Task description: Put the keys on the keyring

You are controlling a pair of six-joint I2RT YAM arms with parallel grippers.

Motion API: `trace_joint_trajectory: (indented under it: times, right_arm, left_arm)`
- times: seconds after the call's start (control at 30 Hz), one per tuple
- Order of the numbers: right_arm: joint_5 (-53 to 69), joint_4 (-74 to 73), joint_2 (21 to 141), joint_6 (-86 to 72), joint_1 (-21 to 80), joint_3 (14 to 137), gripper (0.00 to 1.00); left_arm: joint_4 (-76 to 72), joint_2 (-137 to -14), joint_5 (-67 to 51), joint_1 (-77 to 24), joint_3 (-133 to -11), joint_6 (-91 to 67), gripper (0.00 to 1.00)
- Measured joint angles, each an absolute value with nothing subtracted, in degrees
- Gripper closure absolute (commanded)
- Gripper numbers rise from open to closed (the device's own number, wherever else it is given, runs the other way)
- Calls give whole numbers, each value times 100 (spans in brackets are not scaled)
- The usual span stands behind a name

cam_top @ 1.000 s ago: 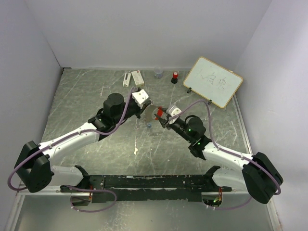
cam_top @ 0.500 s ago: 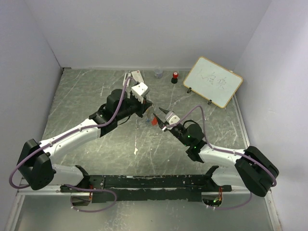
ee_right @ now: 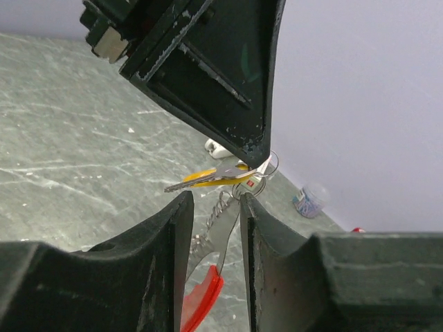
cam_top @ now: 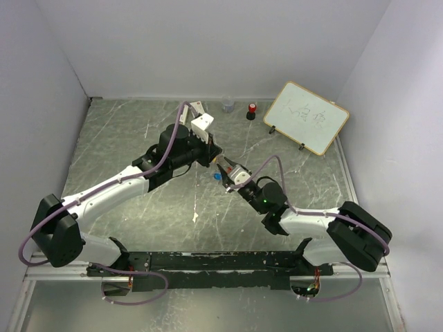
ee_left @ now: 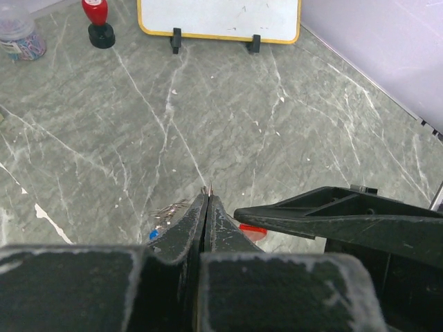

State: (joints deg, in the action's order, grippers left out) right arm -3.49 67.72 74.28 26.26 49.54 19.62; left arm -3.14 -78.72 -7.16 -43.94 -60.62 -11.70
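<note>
My left gripper (cam_top: 215, 158) is shut, and a thin sliver of metal sticks out of its tip (ee_left: 208, 193). In the right wrist view it pinches the heads of the keys: the silvery key (ee_right: 202, 181) and the brass-yellow key (ee_right: 223, 173) jut out sideways. The keyring's wire loop (ee_right: 268, 166) sits at the same tip. Its chain and red tag (ee_right: 203, 299) hang down between the fingers of my right gripper (ee_right: 214, 207), which is open just below. The blue tab (cam_top: 217, 177) and the red tag (ee_left: 252, 231) also show under the grippers.
A small whiteboard (cam_top: 306, 117) stands at the back right. A red-capped black stamp (cam_top: 252, 111) and a jar of paper clips (cam_top: 228, 105) stand by the back wall. A white object (ee_right: 220, 147) lies behind the grippers.
My right gripper has moved left and forward until it sits under the left gripper's tip. My left gripper has shifted slightly back and right. The red tag has dropped between the right fingers.
</note>
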Motion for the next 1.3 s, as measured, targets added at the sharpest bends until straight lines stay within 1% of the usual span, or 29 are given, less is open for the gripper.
trace_joint_trajectory:
  times: [0.17, 0.37, 0.67, 0.97, 1.17, 1.3]
  right_arm:
    - [-679, 6877, 7712, 2775, 5085, 2051, 69]
    - [-993, 7131, 7922, 2919, 5127, 2095, 73]
    - [-1127, 7356, 8184, 3041, 5140, 2222, 78]
    - [-1197, 7553, 8344, 3107, 5146, 2270, 89]
    - [-1251, 7660, 8344, 3164, 5151, 2270, 100]
    - [-1302, 7660, 8340, 3201, 5148, 2270, 100]
  left_arm:
    - [-239, -7887, -716, -4394, -6062, -1271, 93]
    - [-123, -7887, -716, -4394, -6104, -1317, 93]
    - [-67, -7887, -792, -4394, -6154, -1396, 93]
    - [-38, -7887, -823, -4394, -6163, -1398, 93]
    - [16, -7887, -823, -4390, -6252, -1396, 93]
    - [119, -7887, -819, -4370, -6289, -1393, 93]
